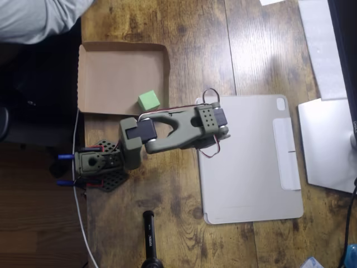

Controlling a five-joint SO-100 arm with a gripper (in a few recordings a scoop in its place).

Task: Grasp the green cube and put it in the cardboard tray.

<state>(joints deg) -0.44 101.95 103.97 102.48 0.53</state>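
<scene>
As seen in the overhead view, the green cube (149,100) is found inside the cardboard tray (111,67), resting on the tray floor close to its lower right corner, just short of the tray's lower rim. The tray is placed near the upper left corner of the wooden tabletop (184,33), with its left side at the table's left edge. The olive-green arm (173,131) is folded over the middle of the tabletop, its base (97,164) being fixed at the left edge below the tray. The gripper (209,139) is hidden beneath the folded arm, over the wood to the left of the grey tablet cover (251,162); whether its jaws are apart or closed cannot be told, and nothing is seen to be held. The cube is observed apart from the arm, with bare tray floor showing around it. The tablet cover is laid flat on the right half of the tabletop. A white cable (78,190) is run along the left edge of the table. A black cylindrical object (149,234) is noted at the lower edge. A light sleeve (39,17) of a person is recorded at the upper left corner.
</scene>
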